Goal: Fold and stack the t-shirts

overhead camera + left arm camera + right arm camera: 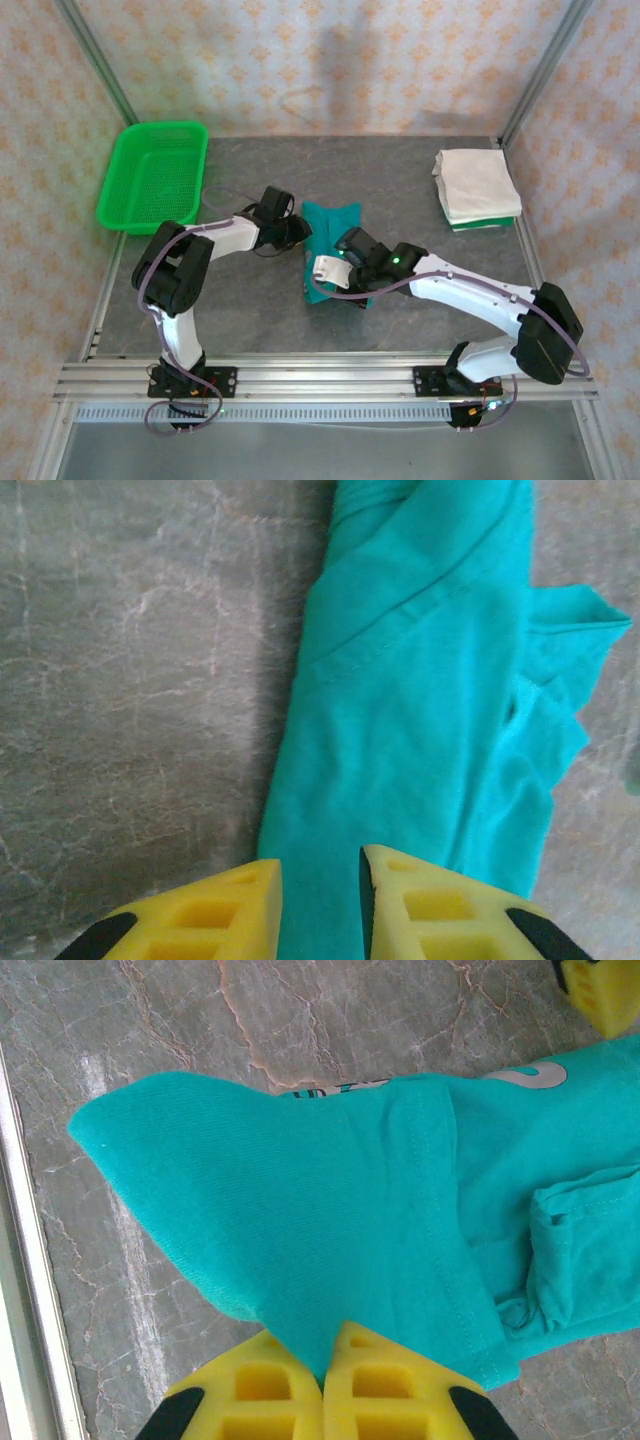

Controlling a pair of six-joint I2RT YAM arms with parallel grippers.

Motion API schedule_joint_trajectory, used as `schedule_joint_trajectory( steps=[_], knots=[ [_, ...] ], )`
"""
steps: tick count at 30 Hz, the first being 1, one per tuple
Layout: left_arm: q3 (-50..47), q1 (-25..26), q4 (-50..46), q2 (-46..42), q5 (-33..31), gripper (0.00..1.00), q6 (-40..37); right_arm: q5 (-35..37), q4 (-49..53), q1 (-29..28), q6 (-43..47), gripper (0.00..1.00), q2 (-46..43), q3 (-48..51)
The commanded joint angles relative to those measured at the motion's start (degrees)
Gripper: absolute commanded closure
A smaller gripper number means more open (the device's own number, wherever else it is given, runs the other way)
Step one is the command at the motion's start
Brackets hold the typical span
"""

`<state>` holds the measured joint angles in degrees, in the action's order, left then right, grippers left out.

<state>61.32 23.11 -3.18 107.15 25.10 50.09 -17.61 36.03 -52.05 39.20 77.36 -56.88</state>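
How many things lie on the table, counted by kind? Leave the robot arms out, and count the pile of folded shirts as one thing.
teal t-shirt, partly folded: 1
stack of folded shirts, white with a green one at the bottom: 1
green mesh basket: 1
Total: 3

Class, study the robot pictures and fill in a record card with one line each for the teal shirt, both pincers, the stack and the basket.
teal shirt: partly folded, lying mid-table between the two arms
right pincer: shut on the teal shirt's near end
left pincer: fingers slightly apart over the teal shirt's far left part; grip unclear
stack: folded white shirts on a green one, far right corner
basket: green mesh, far left corner
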Motion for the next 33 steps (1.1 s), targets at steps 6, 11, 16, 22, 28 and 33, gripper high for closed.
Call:
schedule_joint_trajectory(
  steps=[6,11,16,22,28,33],
  knots=[
    [-0.8,-0.3,2.7,1.9,1.4,0.80,1.5,0.6,0.4,0.2,0.5,1.00,0.2,-1.3],
    [-1.0,-0.3,4.1,3.9,2.3,0.96,2.3,0.7,0.3,0.3,0.7,1.00,0.8,-1.7],
    [-0.6,-0.2,3.2,3.8,2.0,1.00,0.3,1.7,-0.3,0.9,2.2,1.00,1.0,-2.2],
    [-1.2,-0.3,2.0,4.3,0.7,1.00,-1.3,4.2,-0.5,3.5,5.5,1.00,4.3,-6.3],
    [-1.7,-0.4,2.5,5.3,1.1,1.00,-1.5,4.9,0.2,7.3,9.5,1.00,8.3,-11.4],
    [-2.7,-1.2,4.6,6.1,2.5,1.00,-0.1,4.9,0.8,10.9,12.3,1.00,12.7,-16.2]
  ],
)
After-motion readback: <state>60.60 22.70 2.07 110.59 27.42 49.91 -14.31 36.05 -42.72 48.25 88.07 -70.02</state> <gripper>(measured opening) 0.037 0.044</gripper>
